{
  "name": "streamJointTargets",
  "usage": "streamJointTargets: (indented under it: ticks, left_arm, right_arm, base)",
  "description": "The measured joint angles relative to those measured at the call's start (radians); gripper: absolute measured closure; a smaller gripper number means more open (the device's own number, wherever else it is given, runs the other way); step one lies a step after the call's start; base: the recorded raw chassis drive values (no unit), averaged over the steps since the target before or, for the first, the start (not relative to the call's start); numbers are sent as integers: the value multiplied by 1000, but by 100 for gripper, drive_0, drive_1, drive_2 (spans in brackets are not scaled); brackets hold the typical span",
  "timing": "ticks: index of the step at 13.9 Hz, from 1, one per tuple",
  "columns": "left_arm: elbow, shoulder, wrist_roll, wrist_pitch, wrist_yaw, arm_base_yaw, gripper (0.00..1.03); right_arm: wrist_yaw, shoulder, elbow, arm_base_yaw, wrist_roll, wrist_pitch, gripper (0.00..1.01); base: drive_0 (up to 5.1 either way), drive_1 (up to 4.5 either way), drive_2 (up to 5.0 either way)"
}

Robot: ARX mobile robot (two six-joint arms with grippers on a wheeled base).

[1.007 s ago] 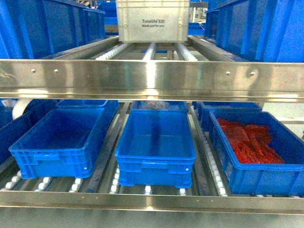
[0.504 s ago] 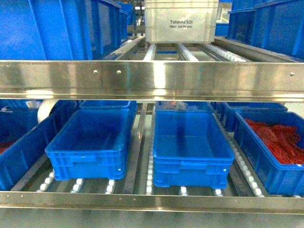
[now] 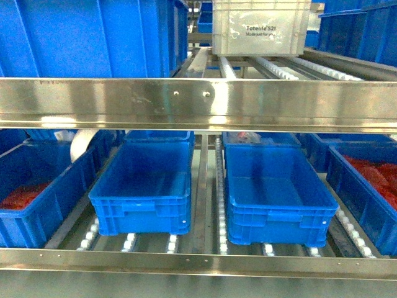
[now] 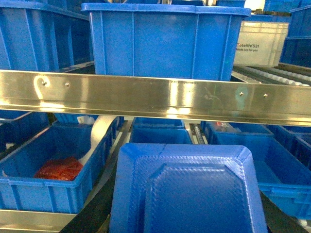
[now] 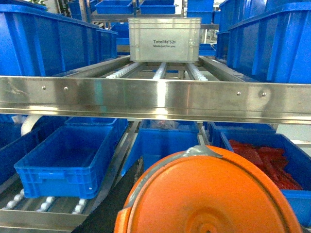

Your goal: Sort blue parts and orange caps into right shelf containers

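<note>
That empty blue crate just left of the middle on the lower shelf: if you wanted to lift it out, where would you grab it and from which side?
Probably at the front rim of the empty blue crate, above the recessed handle slot, coming from the front. That short wall faces outward between the steel rails, while the neighbouring crate and roller tracks crowd its sides.

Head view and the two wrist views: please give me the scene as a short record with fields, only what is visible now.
upper shelf: white plastic crate with printed lettering on roller rails
shelf front: shiny steel rail
lower shelf, middle: two empty blue plastic crates, left one and right one, side by side
lower shelf, far left: blue crate with red contents
lower shelf, far right: blue crate with red contents, partly cut off
left wrist view: large blue moulded plastic part filling the foreground
right wrist view: large round orange plastic piece filling the foreground
jaws: not visible
</note>
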Motion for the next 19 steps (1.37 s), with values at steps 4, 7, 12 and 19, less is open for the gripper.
streamJointTargets:
  ticks: [4,7,12,19]
  left_arm:
    - [0,0,0,-1,5,0,61]
    - [0,0,0,-1,5,0,62]
    - [0,0,0,1,5,0,61]
    - [0,0,0,-2,6,0,62]
  right_arm:
    - [1,0,0,0,0,1,59]
    - [1,0,0,0,0,1,59]
    - [3,0,0,0,0,2,59]
    - [4,0,0,0,0,0,59]
  base:
    - [0,0,0]
    - [0,0,0]
    - [0,0,0]
    - [0,0,0]
